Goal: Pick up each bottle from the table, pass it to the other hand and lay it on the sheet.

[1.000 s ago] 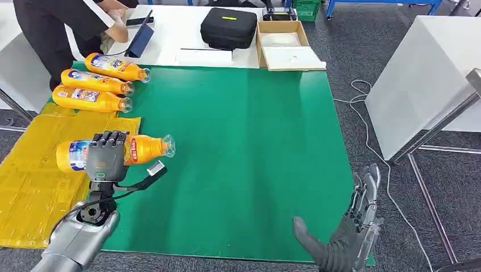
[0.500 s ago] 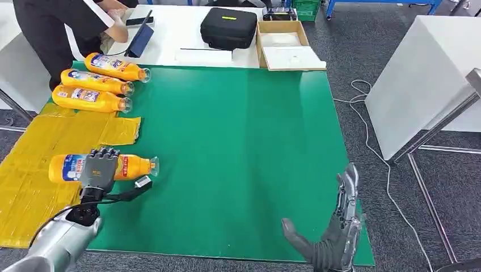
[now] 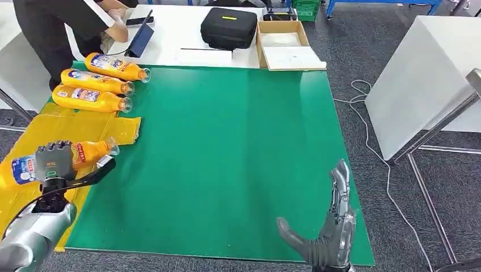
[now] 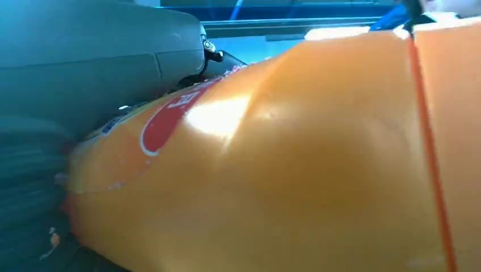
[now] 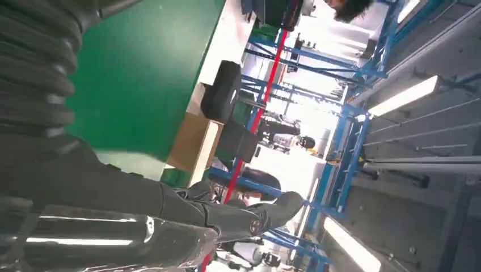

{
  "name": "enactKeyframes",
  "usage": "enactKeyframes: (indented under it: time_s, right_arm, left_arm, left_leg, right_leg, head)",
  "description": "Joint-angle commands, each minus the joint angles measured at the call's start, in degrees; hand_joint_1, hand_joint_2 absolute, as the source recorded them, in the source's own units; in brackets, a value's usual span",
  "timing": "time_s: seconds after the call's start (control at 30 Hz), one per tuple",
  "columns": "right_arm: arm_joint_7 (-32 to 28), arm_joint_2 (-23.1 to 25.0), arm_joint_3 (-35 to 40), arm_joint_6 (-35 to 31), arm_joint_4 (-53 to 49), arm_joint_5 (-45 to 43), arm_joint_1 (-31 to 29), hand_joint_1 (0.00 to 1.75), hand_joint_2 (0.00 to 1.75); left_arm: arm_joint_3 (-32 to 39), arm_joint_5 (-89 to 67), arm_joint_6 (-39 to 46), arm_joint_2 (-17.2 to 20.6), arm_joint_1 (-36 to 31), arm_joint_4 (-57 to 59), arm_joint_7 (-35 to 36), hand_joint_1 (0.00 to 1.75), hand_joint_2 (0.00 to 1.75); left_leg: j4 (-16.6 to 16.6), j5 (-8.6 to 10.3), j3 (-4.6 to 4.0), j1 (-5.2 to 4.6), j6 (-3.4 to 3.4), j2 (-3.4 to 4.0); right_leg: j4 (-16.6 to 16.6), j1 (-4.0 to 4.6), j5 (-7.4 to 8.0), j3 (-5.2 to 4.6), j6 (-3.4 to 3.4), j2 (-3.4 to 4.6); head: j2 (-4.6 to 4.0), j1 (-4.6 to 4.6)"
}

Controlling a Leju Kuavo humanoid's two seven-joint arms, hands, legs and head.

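Observation:
My left hand [image 3: 54, 161] grips an orange bottle [image 3: 85, 151] with a blue and white label, held lying sideways just above the yellow sheet [image 3: 34, 141] at the table's left edge. The same bottle [image 4: 283, 170] bulges against the hand's grey cover [image 4: 85, 56] in the left wrist view. Three more orange bottles [image 3: 91, 85] lie side by side at the far left, on the green mat [image 3: 238, 147] past the sheet's far end. My right hand [image 3: 332, 232] is open, fingers spread, holding nothing, above the mat's near right corner.
A person in dark clothes [image 3: 57, 25] leans over the far left corner. On the white table behind the mat lie a tablet [image 3: 140, 39], a black case [image 3: 228, 26] and a cardboard box [image 3: 286, 45]. A white table [image 3: 425, 73] stands to the right.
My left hand has carried the bottle leftward over the yellow sheet. My right hand has shifted slightly left, still holding nothing.

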Motion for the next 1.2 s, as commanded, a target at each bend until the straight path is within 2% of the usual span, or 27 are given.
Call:
enactKeyframes:
  time_s: [0.03,0.17,0.2,0.27,0.3,0.33,0.6,0.83,1.07,1.13,1.2]
  right_arm:
    - [0.26,0.8,-1.41,0.11,1.81,-0.04,-1.11,0.0,1.75]
    - [0.26,0.8,-1.41,0.11,1.81,-0.04,-1.11,0.0,1.75]
    - [0.26,0.8,-1.41,0.11,1.81,-0.04,-1.11,0.0,1.75]
    - [0.38,0.92,-1.71,0.38,1.86,0.21,-0.96,0.0,1.75]
    - [0.37,1.09,-2.07,0.86,2.02,0.39,-0.86,0.0,1.75]
    - [0.29,1.13,-2.28,1.33,2.34,0.36,-0.87,0.0,1.75]
    - [0.03,2.83,-3.26,2.7,4.19,0.99,-2.0,0.0,1.75]
    - [-0.38,1.92,-2.29,1.78,5.05,1.24,-1.4,0.0,1.75]
    - [-0.27,2.03,-2.43,0.45,5.83,0.86,-2.26,0.0,1.75]
    - [-0.35,2.19,-2.42,0.08,5.73,0.37,-2.28,0.0,1.75]
    - [-0.42,2.6,-2.74,0.7,5.66,-0.64,-2.71,0.0,1.75]
  left_arm:
    - [3.18,0.02,0.05,-0.48,-3.22,4.74,-0.18,1.75,1.75]
    - [3.18,0.02,0.05,-0.48,-3.22,4.74,-0.18,1.75,1.75]
    - [3.18,0.02,0.05,-0.48,-3.22,4.74,-0.18,1.75,1.75]
    - [3.87,0.19,0.05,-0.81,-2.76,4.23,-0.85,1.75,1.75]
    - [4.52,-0.29,0.05,-0.95,-2.11,3.51,-1.62,0.98,1.75]
    - [5.03,-0.8,0.05,-1.03,-1.43,2.9,-1.99,0.0,1.75]
    - [7.6,-2.13,0.05,-4.29,-0.68,-0.64,-5.2,0.0,1.75]
    - [9.84,-1.46,0.05,-6.75,0.94,-3.43,-7.02,0.0,1.75]
    - [10.83,-1.95,0.05,-9.25,-1.59,-3.2,-9.56,0.0,1.75]
    - [12.91,1.03,0.05,-10.81,-2.08,-4.24,-12.85,0.0,1.75]
    - [18.22,10.93,0.05,-14.07,-3.48,-4.18,-23.52,0.0,1.75]
  left_leg:
    - [-0.01,-0.08,0.21,-0.02,-0.09,-0.1]
    - [-0.02,-0.03,0.1,0.0,-0.06,-0.07]
    - [0.0,-0.14,0.36,-0.03,-0.15,-0.16]
    - [-0.02,-0.03,0.12,0.0,-0.07,-0.08]
    - [-0.02,-0.08,0.26,-0.02,-0.11,-0.12]
    - [-0.03,-0.04,0.16,-0.02,-0.08,-0.07]
    - [-0.06,-0.03,0.2,-0.02,-0.07,-0.16]
    - [-0.09,-0.04,0.24,-0.06,-0.06,-0.16]
    - [-0.04,0.0,0.13,-0.03,-0.06,-0.22]
    - [-0.03,-0.01,0.14,-0.03,-0.07,-0.25]
    - [-0.01,-0.07,0.29,-0.06,-0.12,-0.4]
  right_leg:
    - [0.0,-0.02,-0.11,0.23,0.02,-0.13]
    - [-0.03,-0.01,-0.04,0.12,0.01,-0.09]
    - [0.03,-0.04,-0.2,0.38,0.02,-0.21]
    - [-0.03,-0.01,-0.05,0.14,0.01,-0.1]
    - [-0.01,-0.03,-0.12,0.28,0.01,-0.15]
    - [-0.03,-0.03,-0.06,0.16,0.01,-0.09]
    - [-0.06,-0.03,-0.08,0.23,0.02,-0.2]
    - [-0.08,-0.06,-0.08,0.28,0.04,-0.17]
    - [-0.06,-0.03,-0.06,0.19,0.02,-0.24]
    - [-0.06,-0.03,-0.07,0.2,0.02,-0.27]
    - [-0.01,-0.06,-0.18,0.38,0.05,-0.44]
  head:
    - [0.0,0.02]
    - [0.0,0.02]
    - [0.0,0.02]
    - [0.0,0.02]
    - [0.0,0.0]
    - [0.0,0.02]
    - [0.0,0.02]
    - [0.0,0.02]
    - [0.0,0.04]
    - [0.0,0.02]
    - [0.0,0.02]
